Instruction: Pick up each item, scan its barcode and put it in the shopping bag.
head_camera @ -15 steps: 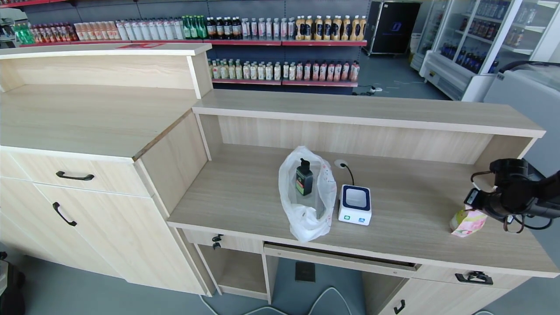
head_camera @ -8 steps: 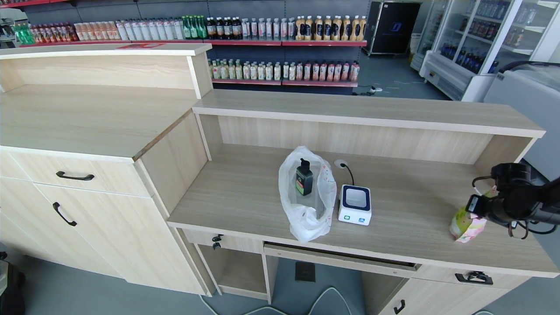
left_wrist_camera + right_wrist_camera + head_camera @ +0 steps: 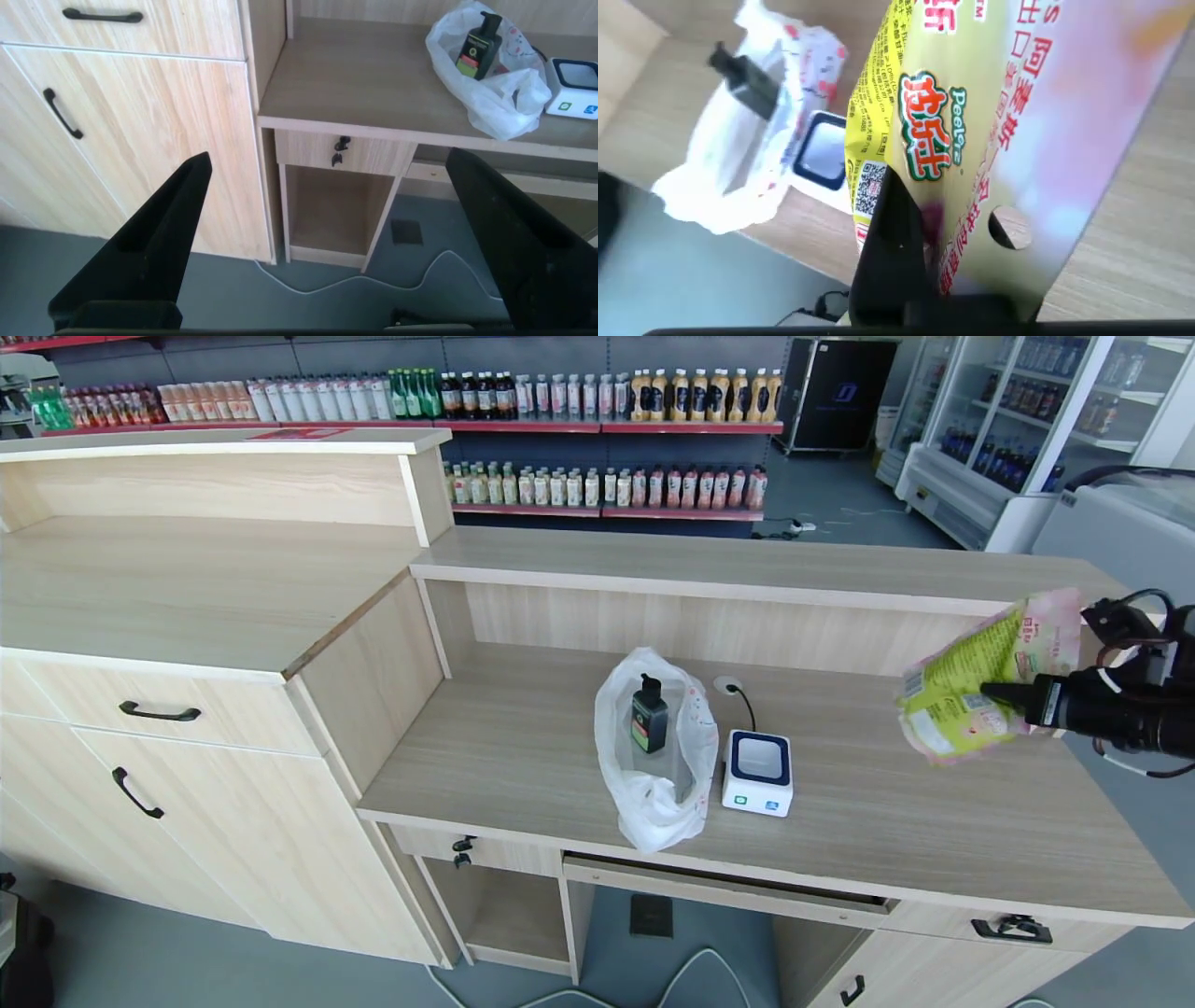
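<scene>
I see the shopping bag holding a black pump bottle. At its 3 o'clock, my right gripper pinches the snack packet. My left gripper gapes wide.

The wooden counter bears a white shopping bag; a scanner stands just beside it.

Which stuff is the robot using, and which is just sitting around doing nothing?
For the job:
- snack packet, held by the right claw
- scanner
- shopping bag
- pump bottle, already in the bag

Just sitting around:
- drink shelves
- fridges
- counter drawers
</scene>
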`<state>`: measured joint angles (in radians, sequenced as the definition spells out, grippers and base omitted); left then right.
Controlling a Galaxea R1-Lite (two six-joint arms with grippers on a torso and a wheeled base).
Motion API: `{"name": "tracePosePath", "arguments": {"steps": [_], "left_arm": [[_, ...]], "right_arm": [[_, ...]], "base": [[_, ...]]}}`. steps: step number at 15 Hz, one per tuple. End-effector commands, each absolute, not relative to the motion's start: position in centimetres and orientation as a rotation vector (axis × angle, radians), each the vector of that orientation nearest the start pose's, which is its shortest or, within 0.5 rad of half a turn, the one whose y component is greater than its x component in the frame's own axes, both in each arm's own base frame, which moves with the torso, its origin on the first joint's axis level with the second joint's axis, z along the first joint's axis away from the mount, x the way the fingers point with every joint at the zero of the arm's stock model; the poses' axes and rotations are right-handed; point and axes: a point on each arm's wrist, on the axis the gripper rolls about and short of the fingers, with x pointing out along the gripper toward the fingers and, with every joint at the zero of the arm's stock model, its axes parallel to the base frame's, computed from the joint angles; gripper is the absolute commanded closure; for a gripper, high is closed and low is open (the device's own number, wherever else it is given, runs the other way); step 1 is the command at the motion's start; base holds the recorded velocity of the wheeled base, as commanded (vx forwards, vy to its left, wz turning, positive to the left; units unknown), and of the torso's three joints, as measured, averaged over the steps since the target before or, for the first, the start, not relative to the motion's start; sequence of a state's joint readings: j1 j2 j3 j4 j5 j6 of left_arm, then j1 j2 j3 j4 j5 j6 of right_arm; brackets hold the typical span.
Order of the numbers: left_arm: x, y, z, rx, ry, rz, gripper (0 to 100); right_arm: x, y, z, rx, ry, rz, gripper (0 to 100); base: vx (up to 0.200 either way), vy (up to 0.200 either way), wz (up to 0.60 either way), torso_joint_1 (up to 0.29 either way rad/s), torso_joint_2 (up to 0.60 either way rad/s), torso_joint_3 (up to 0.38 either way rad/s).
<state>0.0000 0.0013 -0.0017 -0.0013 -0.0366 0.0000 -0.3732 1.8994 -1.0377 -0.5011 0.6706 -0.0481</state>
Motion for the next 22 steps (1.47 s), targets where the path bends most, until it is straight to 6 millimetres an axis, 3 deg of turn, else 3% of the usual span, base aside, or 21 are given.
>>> {"name": "tracePosePath", "arguments": {"steps": [1,3,6,10,14,19,22], "left_arm": [[-2.3,-0.1,7.6,0.000,-0.002,-0.037,0],[-2.3,-0.1,7.6,0.000,-0.002,-0.037,0],[-2.3,-0.1,7.6,0.000,-0.002,-0.037,0],[-2.3,-0.1,7.6,0.000,-0.002,-0.037,0],[-2.3,-0.1,7.6,0.000,-0.002,-0.037,0],[-2.3,-0.1,7.6,0.000,-0.002,-0.037,0],[-2.3,-0.1,7.6,0.000,-0.002,-0.037,0]], "right_arm": [[28.5,-8.8,22.6,0.054,0.130,0.626,100],[26.7,-6.5,23.2,0.062,0.109,0.828,100],[24.5,-1.9,23.5,0.056,0.108,0.985,100],[21.0,3.7,25.9,0.081,0.084,1.221,100],[19.2,4.5,27.9,0.045,0.019,1.344,100],[15.3,4.2,27.7,0.022,-0.017,1.363,100],[14.9,4.2,27.9,0.010,-0.033,1.380,100]], "base": [[0.000,0.000,0.00,0.000,0.00,0.000],[0.000,0.000,0.00,0.000,0.00,0.000],[0.000,0.000,0.00,0.000,0.00,0.000],[0.000,0.000,0.00,0.000,0.00,0.000],[0.000,0.000,0.00,0.000,0.00,0.000],[0.000,0.000,0.00,0.000,0.00,0.000],[0.000,0.000,0.00,0.000,0.00,0.000]]}}
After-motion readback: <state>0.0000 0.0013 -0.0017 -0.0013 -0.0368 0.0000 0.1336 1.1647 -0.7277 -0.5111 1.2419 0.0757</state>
